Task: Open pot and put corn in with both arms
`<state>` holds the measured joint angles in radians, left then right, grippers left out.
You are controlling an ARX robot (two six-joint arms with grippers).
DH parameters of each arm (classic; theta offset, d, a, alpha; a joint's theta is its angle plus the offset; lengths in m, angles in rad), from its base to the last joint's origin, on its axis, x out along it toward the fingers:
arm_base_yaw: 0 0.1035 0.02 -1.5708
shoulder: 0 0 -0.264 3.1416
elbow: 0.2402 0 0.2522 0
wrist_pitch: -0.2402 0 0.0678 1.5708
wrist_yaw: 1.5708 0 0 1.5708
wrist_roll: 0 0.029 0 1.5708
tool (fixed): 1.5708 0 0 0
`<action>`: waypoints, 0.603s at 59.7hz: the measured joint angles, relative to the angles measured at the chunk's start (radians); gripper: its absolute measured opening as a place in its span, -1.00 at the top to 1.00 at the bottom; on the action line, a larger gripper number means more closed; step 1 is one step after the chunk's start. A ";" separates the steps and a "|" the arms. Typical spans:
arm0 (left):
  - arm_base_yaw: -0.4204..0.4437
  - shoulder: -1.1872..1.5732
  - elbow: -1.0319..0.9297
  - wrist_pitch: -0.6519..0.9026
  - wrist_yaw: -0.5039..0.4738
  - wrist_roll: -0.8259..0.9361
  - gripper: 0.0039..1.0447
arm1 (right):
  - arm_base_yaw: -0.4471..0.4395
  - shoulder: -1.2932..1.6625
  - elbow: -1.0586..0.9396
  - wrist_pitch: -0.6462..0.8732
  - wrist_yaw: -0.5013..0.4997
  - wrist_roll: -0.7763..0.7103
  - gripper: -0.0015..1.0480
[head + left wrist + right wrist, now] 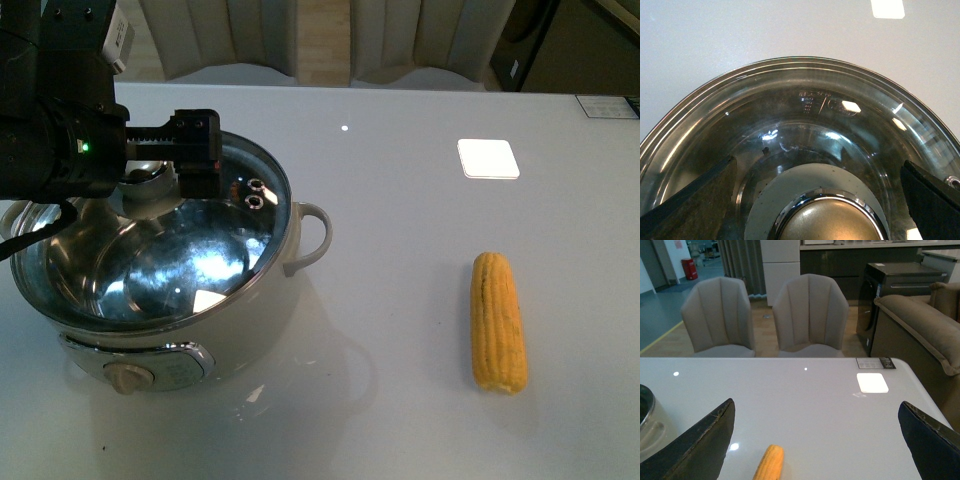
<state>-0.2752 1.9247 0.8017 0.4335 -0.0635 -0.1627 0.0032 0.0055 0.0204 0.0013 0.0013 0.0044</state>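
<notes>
On the left of the white table [400,200] sits the pot [250,330], its dial [128,377] facing the near edge and its glass lid [215,265] on. The left gripper [818,162] hangs over the middle of the lid. Its fingers [700,197] are spread wide to either side of the shiny knob [832,220], touching neither the knob nor the glass as far as I can see. The corn [498,320] lies on the table well to the right of the pot, pointing near to far. The right gripper [815,404] is held high at the near side, well back from the corn, its jaws spread wide and holding nothing. Two chairs [810,315] stand at the far edge.
</notes>
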 joint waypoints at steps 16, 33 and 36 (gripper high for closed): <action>-0.013 0.006 -0.013 0.021 -0.034 0.021 -0.87 | 0.000 0.000 0.000 0.000 0.000 0.000 -0.83; -0.028 0.003 -0.019 0.026 -0.056 0.028 -0.05 | 0.000 0.000 0.000 0.000 0.000 0.000 -0.83; -0.029 0.001 -0.019 0.027 -0.063 0.033 0.15 | 0.000 0.000 0.000 0.000 0.000 0.000 -0.83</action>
<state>-0.3046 1.9255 0.7830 0.4610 -0.1268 -0.1299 0.0032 0.0055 0.0204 0.0013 0.0013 0.0044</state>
